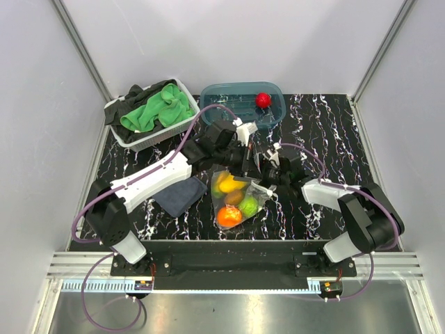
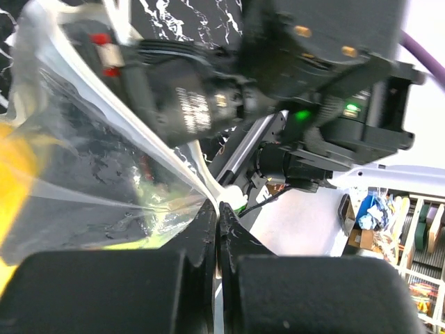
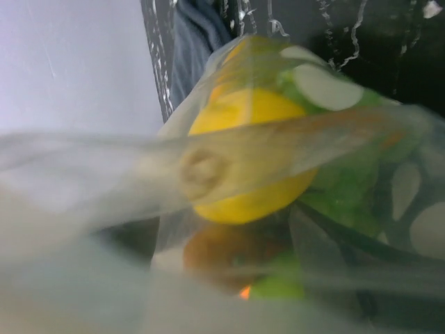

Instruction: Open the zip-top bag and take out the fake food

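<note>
The zip-top bag point(image 1: 259, 189) lies mid-table, clear with white dots, holding fake food: a yellow piece point(image 1: 226, 184), an orange one point(image 1: 229, 216) and a green one point(image 1: 248, 205). My left gripper point(image 1: 248, 158) is at the bag's far edge; in the left wrist view its jaws point(image 2: 217, 206) are shut on the bag's rim point(image 2: 198, 174). My right gripper point(image 1: 273, 171) is at the bag's right corner. Bag film point(image 3: 208, 167) blankets the right wrist view, with yellow fruit point(image 3: 250, 195) and green food point(image 3: 341, 195) behind it, and the right fingers are hidden. A red piece point(image 1: 263, 99) sits in the tub.
A teal tub point(image 1: 229, 97) stands at the back centre. A white basket point(image 1: 149, 141) with a green cloth point(image 1: 156, 111) is at the back left. A dark blue cloth point(image 1: 181, 196) lies left of the bag. Grey walls close in both sides.
</note>
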